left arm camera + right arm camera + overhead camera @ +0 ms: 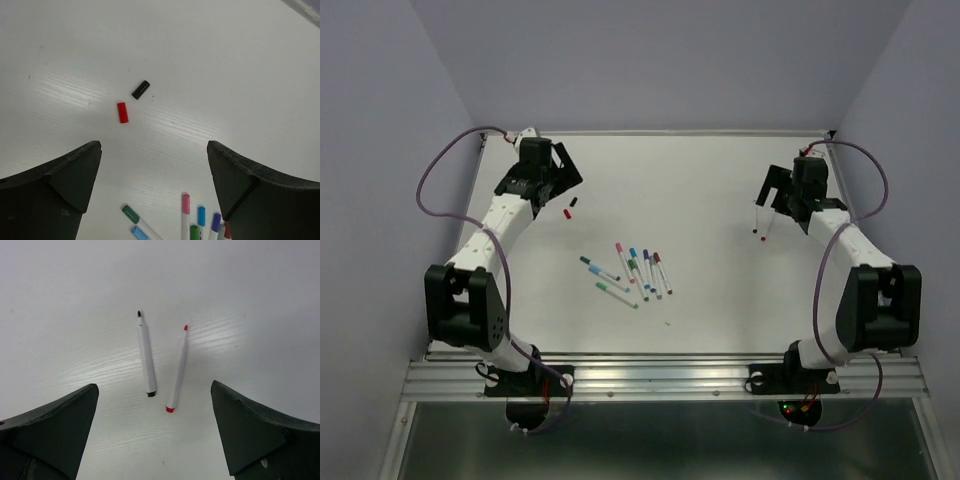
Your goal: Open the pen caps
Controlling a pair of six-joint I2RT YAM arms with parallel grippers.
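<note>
Left claw (155,150), right claw (155,390): both agape, empty.
Caps off: red cap (122,112), black cap (140,90), upper centre of left wrist view.
Capped pens (630,275): mid-frame overhead (closely packed).
We advise taking an outer pen, gripping barrel and cap separately, pulling straight.

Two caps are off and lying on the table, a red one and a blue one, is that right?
Not quite. The caps lying on the table are a red cap and a black cap, not a blue one. The left wrist view shows both.
</note>
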